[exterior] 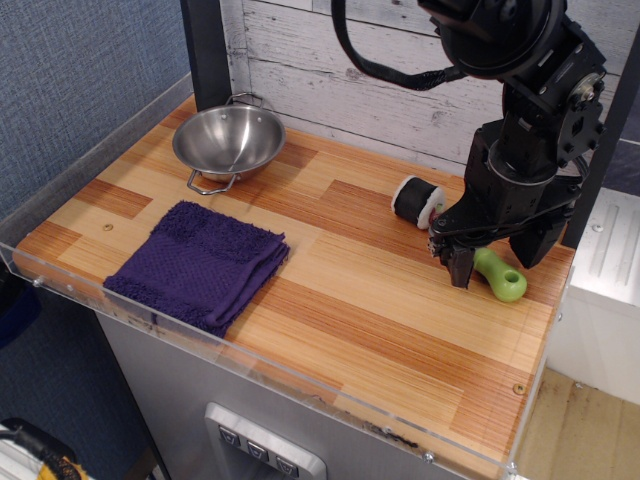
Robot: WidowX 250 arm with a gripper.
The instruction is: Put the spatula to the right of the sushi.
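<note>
The sushi (414, 200), a black roll with a white end, lies on its side at the right rear of the wooden table (380, 320). The spatula (502, 277) lies on the table just right of the sushi and a little nearer the front. Only its lime-green handle with the hole shows; the blade is hidden behind the gripper. My gripper (497, 256) is open, low over the table, with its fingers standing on either side of the handle and not closed on it.
A steel bowl (228, 140) with wire handles stands at the back left. A folded purple towel (200, 262) lies at the front left. A clear rim edges the table's front and left sides. A white plank wall runs along the back.
</note>
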